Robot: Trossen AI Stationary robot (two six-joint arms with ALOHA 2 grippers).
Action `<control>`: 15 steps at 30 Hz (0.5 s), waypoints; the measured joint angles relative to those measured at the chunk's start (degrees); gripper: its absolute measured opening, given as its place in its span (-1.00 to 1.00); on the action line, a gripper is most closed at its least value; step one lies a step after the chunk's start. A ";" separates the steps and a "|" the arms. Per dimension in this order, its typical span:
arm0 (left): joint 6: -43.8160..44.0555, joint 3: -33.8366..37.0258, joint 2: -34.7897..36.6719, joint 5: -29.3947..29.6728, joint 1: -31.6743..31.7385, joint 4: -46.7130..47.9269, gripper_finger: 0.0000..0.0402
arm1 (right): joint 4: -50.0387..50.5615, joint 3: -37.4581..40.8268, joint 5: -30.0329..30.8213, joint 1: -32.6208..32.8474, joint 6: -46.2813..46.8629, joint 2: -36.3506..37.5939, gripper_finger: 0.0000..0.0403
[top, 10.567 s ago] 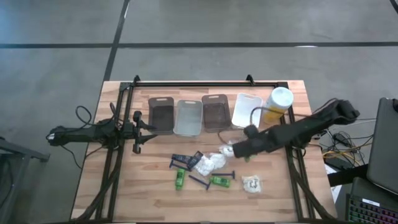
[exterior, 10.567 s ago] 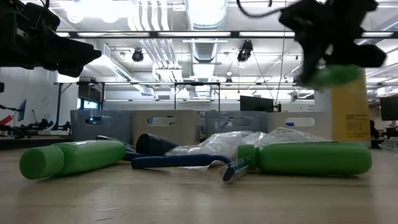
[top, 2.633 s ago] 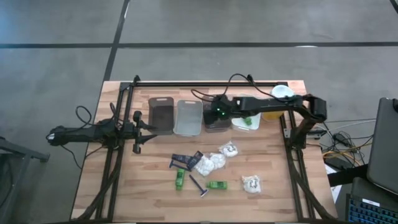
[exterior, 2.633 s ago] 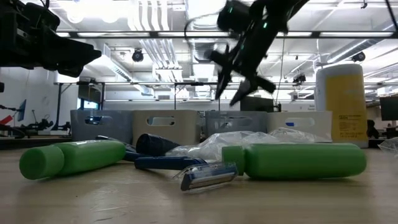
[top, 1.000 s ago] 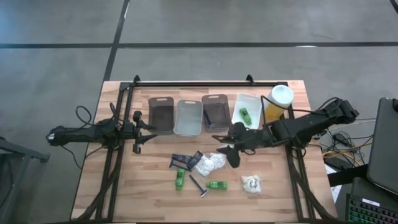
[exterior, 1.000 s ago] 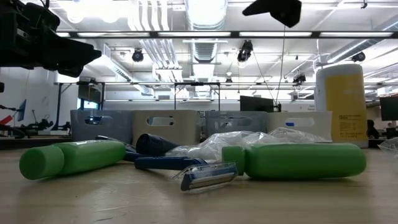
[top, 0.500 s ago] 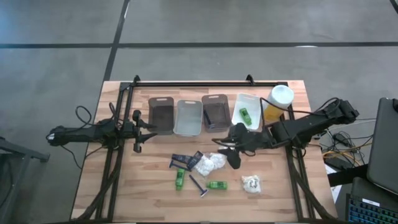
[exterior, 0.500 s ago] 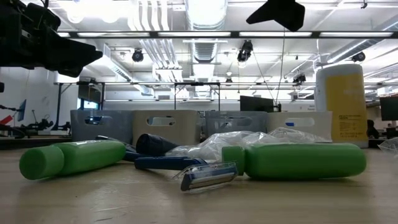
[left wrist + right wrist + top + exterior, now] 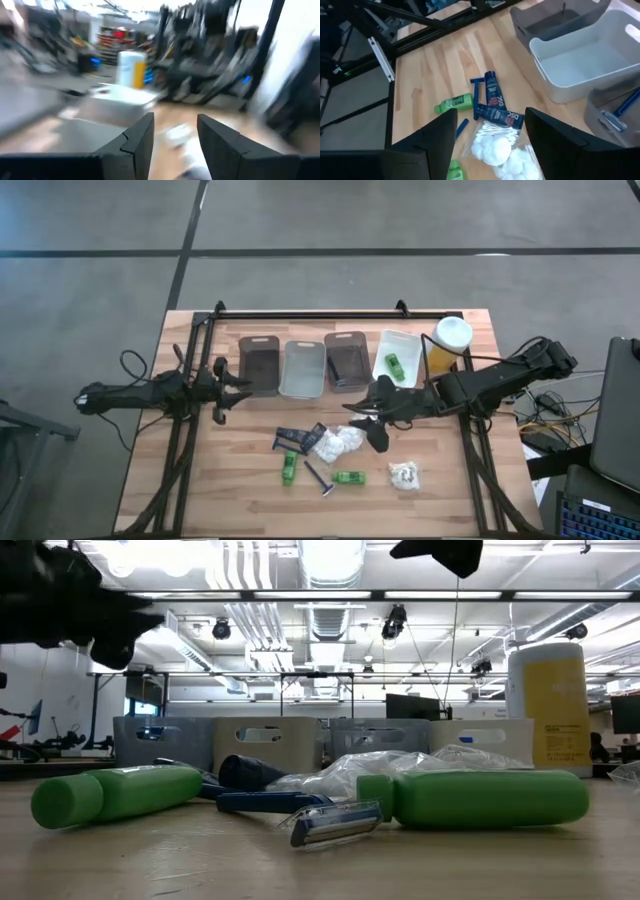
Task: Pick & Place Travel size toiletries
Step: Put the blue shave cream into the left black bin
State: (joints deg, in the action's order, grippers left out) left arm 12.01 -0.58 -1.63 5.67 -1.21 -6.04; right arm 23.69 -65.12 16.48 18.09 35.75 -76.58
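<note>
Sachet handling: the white crinkly plastic sachet of cotton balls (image 9: 506,150) looks light, soft and slippery-skinned. A pinch across a bunched fold or the sealed rim should hold better than a squeeze on the puffy middle.
Right hand: the right hand (image 9: 362,424) hovers mid-surface with its fingers partly open and nothing between them.
Sachet position: it lies directly below and just ahead of that hand, apart from the fingers, on the wooden surface (image 9: 240,500).
Navy tubes: two dark navy capped tubes (image 9: 496,107) touch the sachet's far side. They look slim and smooth, so a grip across the body suits them.
Razor: a thin dark blue razor (image 9: 320,478) lies nearer the front edge. It is rigid, best taken by the handle.
Green bottles: two small bright green bottles (image 9: 289,468) (image 9: 350,476) flank the razor. They are firm, round and likely to roll.
Second sachet: another white sachet (image 9: 404,474) sits towards the front right corner.
Bins: four rectangular plastic bins (image 9: 303,383) line the back edge, and the white one holds a green bottle (image 9: 395,364).
Left hand: the left hand (image 9: 172,142) waits by the left edge, fingers apart.
</note>
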 joint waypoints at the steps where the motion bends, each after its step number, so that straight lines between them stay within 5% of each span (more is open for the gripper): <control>1: 6.73 0.00 0.00 -0.23 -0.02 -1.40 -0.23 | 0.03 0.00 0.01 0.00 0.71 0.00 0.12; 9: 45.46 0.00 -0.10 1.79 -0.01 -6.24 -0.23 | 0.04 0.09 -0.03 0.00 4.30 0.00 0.11; 15: 45.94 0.00 -0.32 2.06 0.04 -7.44 -0.23 | 0.09 0.63 0.00 -1.17 7.04 -0.28 0.20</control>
State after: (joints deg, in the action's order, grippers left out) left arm 57.95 -0.58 -1.95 7.72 -1.17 -13.48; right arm 23.78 -64.49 16.48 16.91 42.79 -76.86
